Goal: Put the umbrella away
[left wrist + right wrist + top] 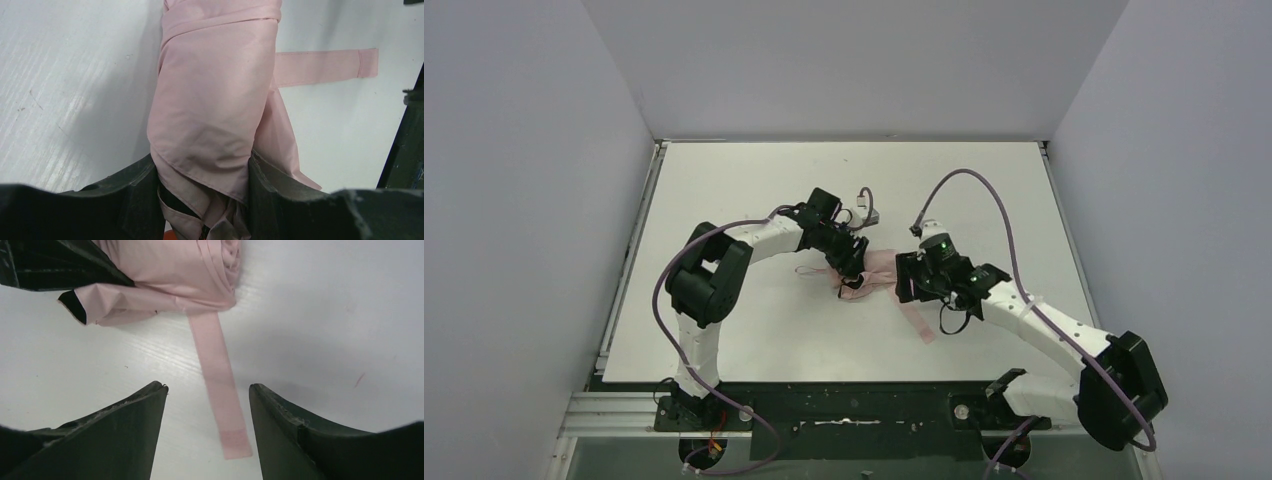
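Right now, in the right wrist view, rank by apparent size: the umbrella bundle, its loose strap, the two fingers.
1. Tie: umbrella bundle and fingers fill similar areas. The bundle is cropped and the fingers sit nearest the camera, so no ranking.
2. Clearly smallest: strap.

The umbrella [871,272] is laid near the middle of the table [754,330], between the two grippers. Its left end is enclosed by the left gripper [854,268], a finger pressed against each side. The right gripper [903,284] is set just to its right, jaws apart. The strap [218,382] is stretched flat on the table between the right fingers, apart from both.
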